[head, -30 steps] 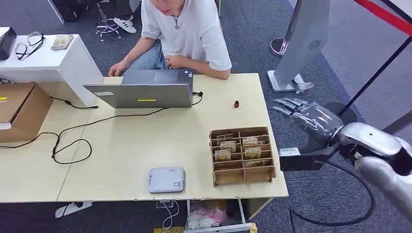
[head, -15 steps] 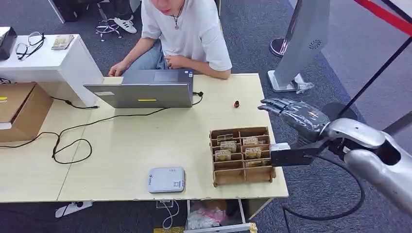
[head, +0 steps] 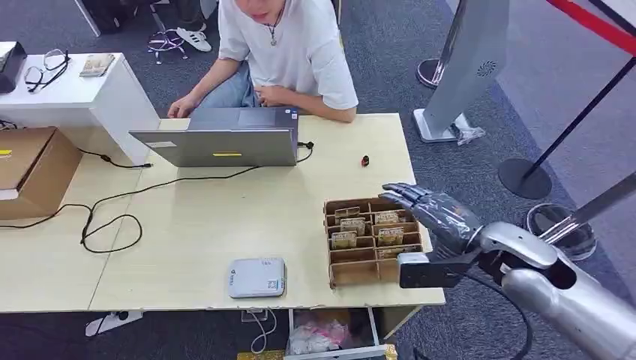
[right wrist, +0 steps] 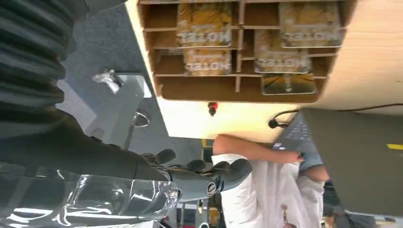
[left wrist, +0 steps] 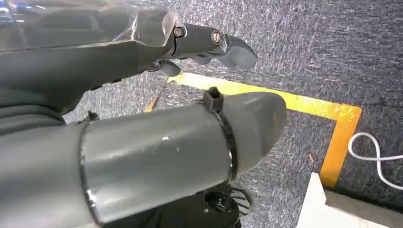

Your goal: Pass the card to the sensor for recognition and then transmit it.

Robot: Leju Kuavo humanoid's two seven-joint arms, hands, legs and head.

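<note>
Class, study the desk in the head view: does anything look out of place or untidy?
Mostly tidy. A black cable trails in loose loops across the table, and a small red object sits alone near the far edge. Cards stand neatly in the wooden rack.

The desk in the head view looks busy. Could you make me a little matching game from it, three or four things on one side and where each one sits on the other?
Things:
1. laptop
2. card reader
3. wooden card rack
4. right hand

Places:
A. at the desk's near edge, left of the rack
B. over the rack's right end
C. at the far edge, in front of the seated person
D. near the desk's right end, cards standing in its slots

Pairs: 1-C, 2-A, 3-D, 4-B
</note>
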